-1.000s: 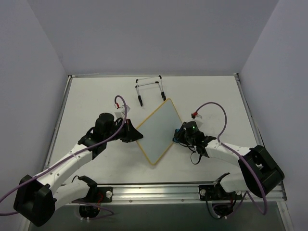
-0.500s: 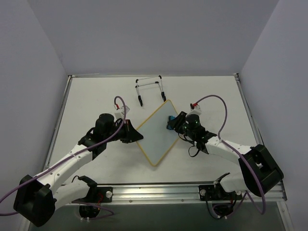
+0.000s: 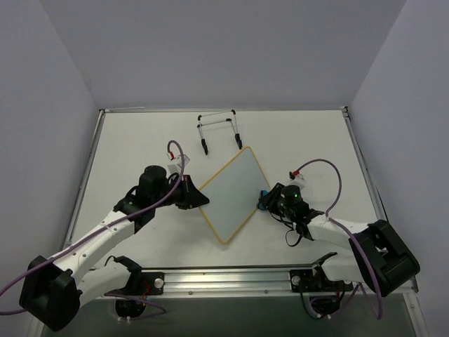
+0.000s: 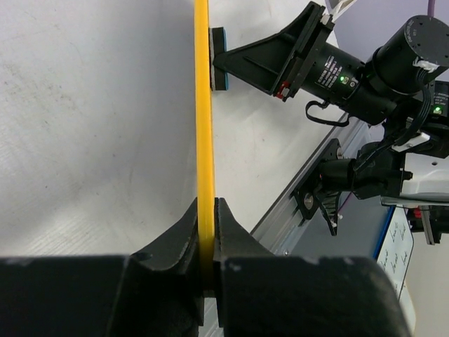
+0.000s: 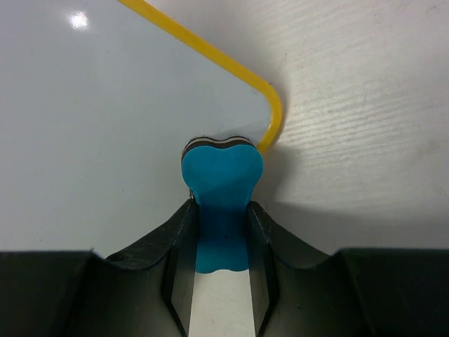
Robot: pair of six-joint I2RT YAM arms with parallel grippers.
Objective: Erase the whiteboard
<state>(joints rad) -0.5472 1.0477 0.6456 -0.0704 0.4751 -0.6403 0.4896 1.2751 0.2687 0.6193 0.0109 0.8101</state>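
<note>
- Between the closed fingers of the left end effector [image 4: 205, 217] sits the yellow frame edge of the small white rectangular whiteboard [image 3: 231, 194], apparently held tilted to steady it above the white tabletop [image 3: 133, 140].
- Right end effector [image 5: 219, 210] is clamped on a blue bone-shaped foam eraser [image 5: 222, 172], whose head projects ahead of the fingers onto the board's rounded corner.
- No writing is visible on the board, so wiping is judged nearly complete.

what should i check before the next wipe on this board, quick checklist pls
1. Board grip: left hand shut on the whiteboard frame: ok.
2. Tool grip: right hand shut on the blue eraser: ok.
3. Eraser tip over the board face, by its rounded corner: ok.
4. Board free of writing: none visible, ok.
5. The wire stand apart from the board's far corner: cannot tell.
</note>
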